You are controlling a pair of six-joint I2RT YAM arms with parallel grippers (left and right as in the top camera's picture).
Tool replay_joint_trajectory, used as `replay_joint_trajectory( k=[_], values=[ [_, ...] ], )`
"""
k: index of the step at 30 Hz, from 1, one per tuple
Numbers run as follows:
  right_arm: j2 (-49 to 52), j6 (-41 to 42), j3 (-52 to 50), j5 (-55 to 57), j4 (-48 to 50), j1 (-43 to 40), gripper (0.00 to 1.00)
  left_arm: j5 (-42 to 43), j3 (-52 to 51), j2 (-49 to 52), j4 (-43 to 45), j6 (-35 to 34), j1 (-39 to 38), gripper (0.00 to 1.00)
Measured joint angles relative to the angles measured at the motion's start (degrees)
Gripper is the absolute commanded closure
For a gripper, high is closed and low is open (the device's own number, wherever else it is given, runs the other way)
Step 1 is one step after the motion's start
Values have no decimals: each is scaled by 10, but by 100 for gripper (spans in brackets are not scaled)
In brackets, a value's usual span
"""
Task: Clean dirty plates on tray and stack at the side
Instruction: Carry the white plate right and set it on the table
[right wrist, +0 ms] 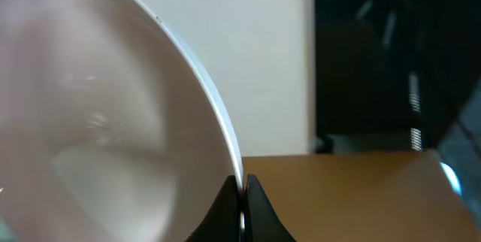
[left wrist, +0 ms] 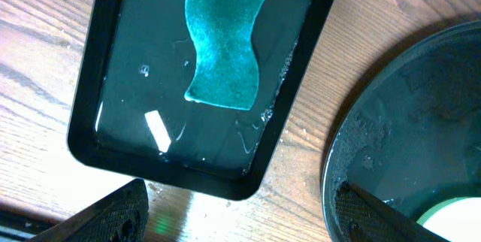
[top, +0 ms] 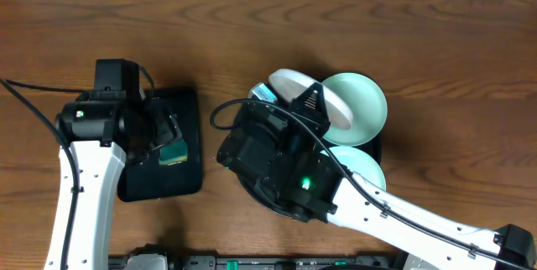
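My right gripper (right wrist: pixel 242 187) is shut on the rim of a white plate (right wrist: pixel 98 122) and holds it tilted on edge above the round black tray (top: pixel 379 146). In the overhead view this plate (top: pixel 290 82) sits at the gripper (top: pixel 314 101). Two pale-mint plates lie on the tray, one at the back right (top: pixel 362 102) and one at the front right (top: pixel 366 169), partly under the arm. My left gripper (left wrist: pixel 240 223) is wide open and empty, over the sponge tray.
A small rectangular black tray (left wrist: pixel 301 62), wet, holds a green sponge (left wrist: pixel 225 43); in the overhead view the sponge (top: pixel 174 154) lies under my left gripper (top: pixel 165 132). A small white reflection shows in that tray. A black cable loops left of the round tray.
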Motion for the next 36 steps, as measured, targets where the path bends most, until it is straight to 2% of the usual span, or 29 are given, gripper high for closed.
replay_joint_trajectory(
  k=[3, 5, 9, 12, 17, 26, 32, 36],
  values=[
    [0, 19, 0, -15, -1, 3, 99, 0, 0, 0, 0, 0, 0, 20],
    [0, 44, 1, -68, -10, 2, 99, 0, 0, 0, 0, 0, 0, 20],
    [0, 148, 2, -254, -30, -38, 98, 0, 0, 0, 2, 0, 0, 20],
    [2, 240, 1, -386, -30, -108, 98, 0, 0, 0, 2, 0, 0, 20],
    [8, 336, 1, -572, -16, -264, 98, 0, 0, 0, 2, 0, 0, 20],
    [12, 387, 1, -858, -3, -589, 99, 0, 0, 0, 2, 0, 0, 20],
    [13, 405, 1, -952, -4, -817, 99, 0, 0, 0, 2, 0, 0, 20],
    [30, 410, 1, -975, -3, -928, 98, 0, 0, 0, 2, 0, 0, 20]
  ],
)
